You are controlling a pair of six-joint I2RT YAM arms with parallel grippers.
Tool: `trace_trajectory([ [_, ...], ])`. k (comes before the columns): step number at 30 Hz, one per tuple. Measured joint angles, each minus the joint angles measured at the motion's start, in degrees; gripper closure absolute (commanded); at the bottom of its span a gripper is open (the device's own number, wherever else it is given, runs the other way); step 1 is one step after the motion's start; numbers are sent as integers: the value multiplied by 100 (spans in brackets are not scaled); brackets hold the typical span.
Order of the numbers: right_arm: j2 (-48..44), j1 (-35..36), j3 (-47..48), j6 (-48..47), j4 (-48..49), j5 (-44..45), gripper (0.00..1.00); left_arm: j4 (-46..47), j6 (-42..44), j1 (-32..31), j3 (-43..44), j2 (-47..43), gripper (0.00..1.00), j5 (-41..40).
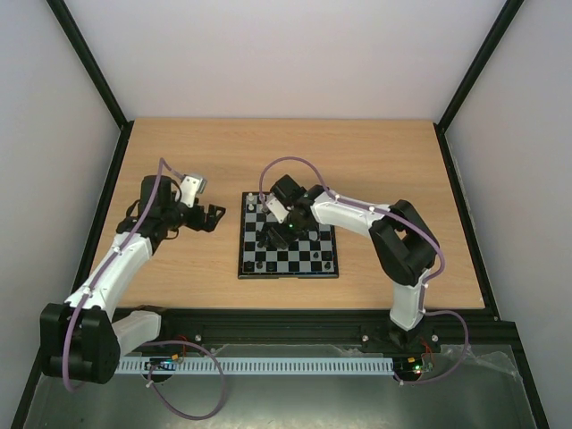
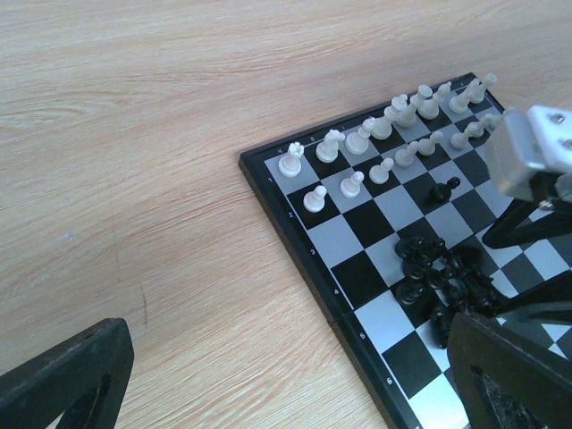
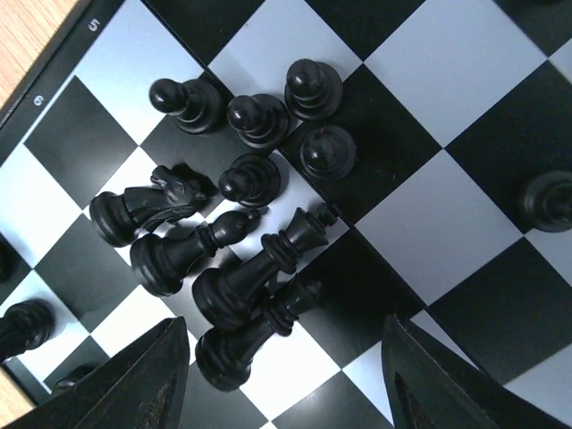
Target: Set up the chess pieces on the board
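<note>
Whites (image 2: 382, 125) sat ranked, we saw blacks (image 3: 241, 277) heaped on board (image 2: 357, 275), left gripper (image 2: 286, 375) and right gripper (image 3: 286, 375) gaping empty.

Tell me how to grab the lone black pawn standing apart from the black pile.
Probably best to take the lone black pawn by its head and neck, coming straight down with the open right pincer. It stands upright on the board, and the squares on two opposite sides of it are bare, so a finger fits on each side, and the heap of black pieces lies clear of it.
</note>
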Motion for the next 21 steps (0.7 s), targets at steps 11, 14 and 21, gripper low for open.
trace_trajectory([
  [11, 157, 0, 20, -4, 9, 166, 52, 190, -330, 50, 0, 76, 1, 264],
  [14, 157, 0, 20, -9, 4, 262, 56, 232, -376, 50, -4, 90, 1, 343],
  [21, 157, 0, 17, -92, -17, 516, 59, 334, -398, 83, -7, 90, 1, 546],
])
